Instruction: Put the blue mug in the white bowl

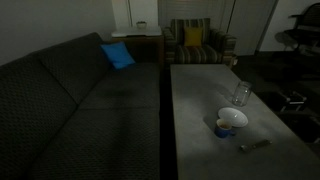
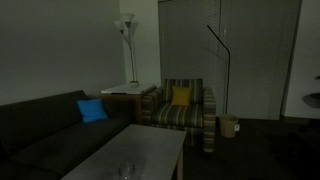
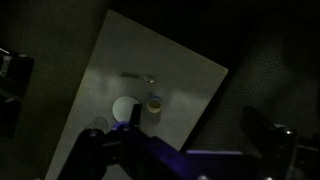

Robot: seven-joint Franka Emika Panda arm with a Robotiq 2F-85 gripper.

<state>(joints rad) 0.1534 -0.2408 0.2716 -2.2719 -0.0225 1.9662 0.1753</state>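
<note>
While hovering high with claw (image 3: 142,112) spread empty, only at the approach. Needs dropping onto blue mug (image 1: 221,128), just beside white bowl (image 1: 233,118), then gripping its rim.

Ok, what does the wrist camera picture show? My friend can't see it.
Seen from high above, a grey table holds a white bowl with a blue mug beside it, not in it. The room is dark, and the robot's open tool shows at the bottom edge.
</note>
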